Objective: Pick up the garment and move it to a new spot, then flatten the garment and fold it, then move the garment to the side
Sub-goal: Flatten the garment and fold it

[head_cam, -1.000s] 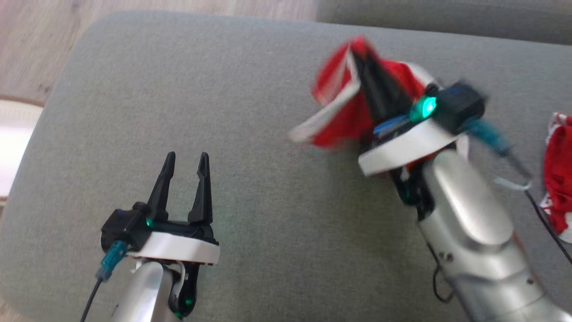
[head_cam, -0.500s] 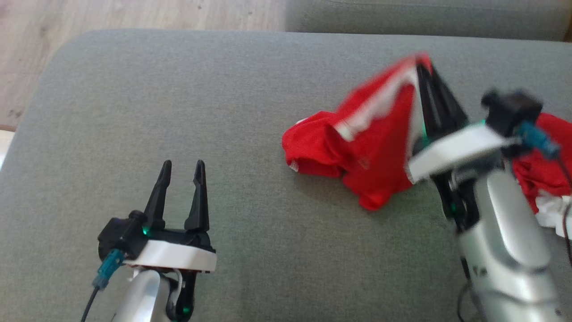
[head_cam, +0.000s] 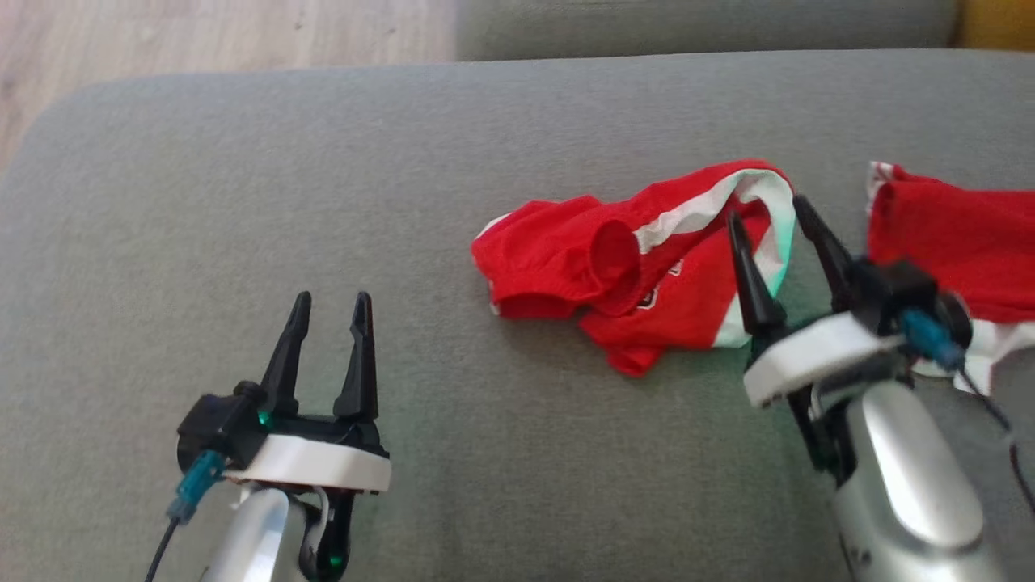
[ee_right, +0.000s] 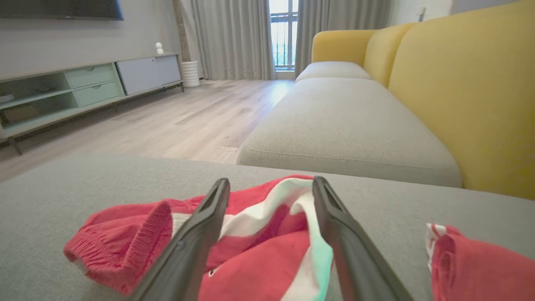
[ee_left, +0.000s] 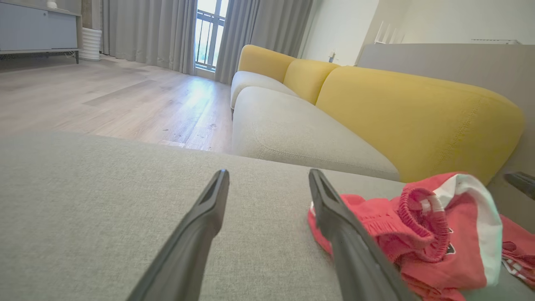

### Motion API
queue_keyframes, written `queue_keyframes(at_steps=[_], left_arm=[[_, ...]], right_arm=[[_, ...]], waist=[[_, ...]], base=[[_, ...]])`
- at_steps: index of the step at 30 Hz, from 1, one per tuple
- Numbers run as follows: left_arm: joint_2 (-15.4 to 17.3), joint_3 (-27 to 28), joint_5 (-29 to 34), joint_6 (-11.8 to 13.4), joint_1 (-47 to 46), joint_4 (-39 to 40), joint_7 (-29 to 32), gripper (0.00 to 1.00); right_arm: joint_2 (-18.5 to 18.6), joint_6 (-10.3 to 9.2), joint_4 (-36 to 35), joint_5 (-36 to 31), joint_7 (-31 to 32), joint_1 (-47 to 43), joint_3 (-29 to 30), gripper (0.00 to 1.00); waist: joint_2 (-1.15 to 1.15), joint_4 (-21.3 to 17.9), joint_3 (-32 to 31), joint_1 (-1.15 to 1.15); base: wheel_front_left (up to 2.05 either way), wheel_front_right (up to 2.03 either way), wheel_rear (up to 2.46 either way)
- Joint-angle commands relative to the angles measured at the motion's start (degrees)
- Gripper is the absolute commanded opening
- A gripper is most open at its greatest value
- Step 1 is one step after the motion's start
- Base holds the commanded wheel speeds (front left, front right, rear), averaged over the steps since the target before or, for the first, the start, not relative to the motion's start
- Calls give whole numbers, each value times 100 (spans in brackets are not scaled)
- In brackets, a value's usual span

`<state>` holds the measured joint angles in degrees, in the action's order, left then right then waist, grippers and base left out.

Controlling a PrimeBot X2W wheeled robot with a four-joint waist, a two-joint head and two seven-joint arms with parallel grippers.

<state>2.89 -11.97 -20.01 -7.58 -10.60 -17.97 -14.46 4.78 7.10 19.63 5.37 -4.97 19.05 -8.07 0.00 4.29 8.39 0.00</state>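
On the grey cushion, right of the middle, the red garment lay crumpled, with the right gripper at its right edge, fingers apart and empty, and the left gripper, likewise spread, well off to the left.
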Motion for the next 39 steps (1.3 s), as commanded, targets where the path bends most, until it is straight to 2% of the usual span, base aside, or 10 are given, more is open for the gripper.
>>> queue_keyframes(at_steps=[1,7,12,21,25,29,34,39], left_arm=[[79,204,46,9,-196,242,-53,100],[80,227,87,9,-100,412,-53,100],[73,243,99,9,-56,534,-53,100],[77,111,112,9,-135,613,-53,100],[79,-228,95,9,-328,590,-53,100],[79,-822,35,9,-664,456,51,100],[38,-1646,-442,9,-1115,349,586,100],[13,-1969,-755,51,-1423,112,1162,100]], right_arm=[[-98,39,-309,-55,-166,-125,-92,100],[-174,39,-863,-188,-645,-908,201,100],[-188,39,-951,-129,-837,-1504,438,100],[-190,39,-877,94,-965,-1477,529,100],[-190,39,-867,105,-983,-1401,605,100],[-190,39,-845,110,-993,-1360,618,100],[-190,39,-815,152,-1000,-1255,569,100],[-190,39,-839,207,-1001,-1162,473,100]], waist=[[0,-138,-67,0],[0,-446,-183,0],[0,-660,-216,0],[0,-850,-85,0],[0,-860,30,0],[0,-886,162,0],[0,-982,331,0],[0,-1130,460,0]], base=[[0,0,0],[0,0,0],[0,0,0],[0,0,0],[0,0,0],[0,0,0],[0,0,0],[0,0,0]])
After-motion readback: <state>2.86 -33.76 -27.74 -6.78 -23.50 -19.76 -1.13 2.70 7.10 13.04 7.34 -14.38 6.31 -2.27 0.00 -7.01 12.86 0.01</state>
